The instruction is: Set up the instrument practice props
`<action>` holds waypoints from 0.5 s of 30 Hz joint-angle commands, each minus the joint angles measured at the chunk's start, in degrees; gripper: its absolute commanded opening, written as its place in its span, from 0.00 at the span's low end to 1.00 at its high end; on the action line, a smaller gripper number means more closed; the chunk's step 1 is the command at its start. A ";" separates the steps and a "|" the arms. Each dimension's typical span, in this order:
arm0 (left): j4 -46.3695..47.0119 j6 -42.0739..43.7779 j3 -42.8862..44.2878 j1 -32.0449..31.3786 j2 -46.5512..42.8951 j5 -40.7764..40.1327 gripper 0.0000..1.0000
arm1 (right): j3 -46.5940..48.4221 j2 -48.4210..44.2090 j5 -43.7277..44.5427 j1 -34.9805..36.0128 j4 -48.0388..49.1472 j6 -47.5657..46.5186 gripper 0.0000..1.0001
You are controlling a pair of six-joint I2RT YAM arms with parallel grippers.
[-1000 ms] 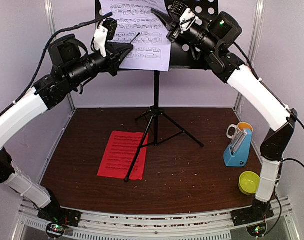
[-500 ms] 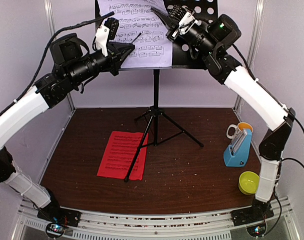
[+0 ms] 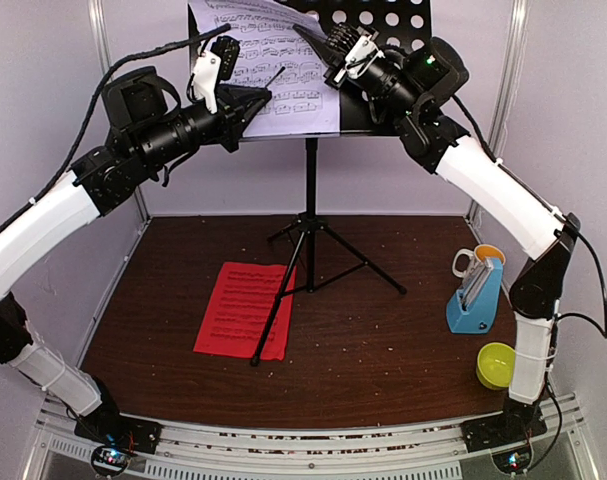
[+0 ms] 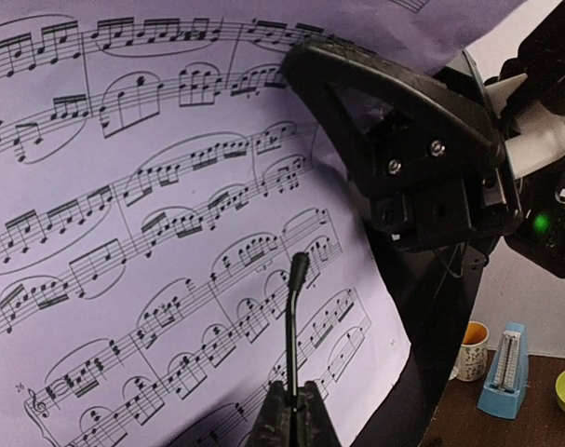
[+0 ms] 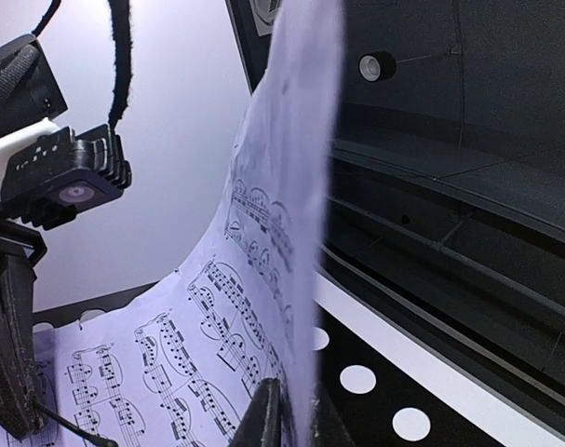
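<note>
Top external — white sheet (image 3: 268, 70) on stand (image 3: 311, 180) — red sheet (image 3: 245, 308) below

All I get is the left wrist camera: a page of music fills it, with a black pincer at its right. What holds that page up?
Observer: The top camera shows the white music sheet leaning on a black perforated music stand whose tripod legs stand on the table.
Operator: Is that the only page?
Observer: No, a red music sheet lies flat on the table, and one tripod leg crosses its right edge.
Operator: And what is that other pincer doing?
Observer: The right wrist camera shows the right pincer straddling the white sheet's edge; whether it pinches the paper I cannot tell.
</note>
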 commanded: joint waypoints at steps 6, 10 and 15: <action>2.42 -0.50 2.45 -0.40 0.78 2.92 0.00 | -0.73 0.36 -0.68 -0.38 3.84 1.01 0.18; 2.38 -0.30 2.12 -0.43 0.35 2.18 0.00 | -0.95 0.08 -0.17 -0.55 4.76 2.34 0.27; 2.37 -0.31 1.45 -0.46 -0.18 1.75 0.00 | -1.33 -0.44 0.54 -0.56 5.21 2.74 0.31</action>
